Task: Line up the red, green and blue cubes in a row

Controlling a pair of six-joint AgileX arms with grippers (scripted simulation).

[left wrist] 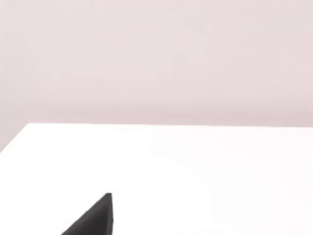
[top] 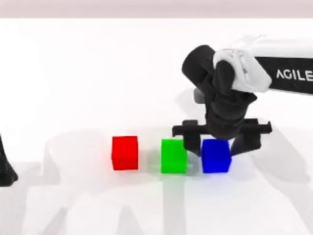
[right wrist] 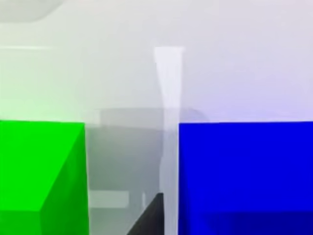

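The red cube (top: 124, 152), green cube (top: 174, 155) and blue cube (top: 215, 157) sit on the white table in a line running left to right. Red and green are a cube's width apart, while green and blue are nearly side by side. My right gripper (top: 218, 146) is low over the blue cube and open, one finger on each side of it. In the right wrist view, one black fingertip (right wrist: 152, 215) stands in the gap between the green cube (right wrist: 39, 166) and the blue cube (right wrist: 244, 166), touching neither. My left gripper (top: 6, 174) is parked at the table's left edge.
The white table (top: 73, 73) stretches bare behind and to the left of the cubes. The left wrist view shows only one black fingertip (left wrist: 95, 218) over the table, with a pale wall beyond.
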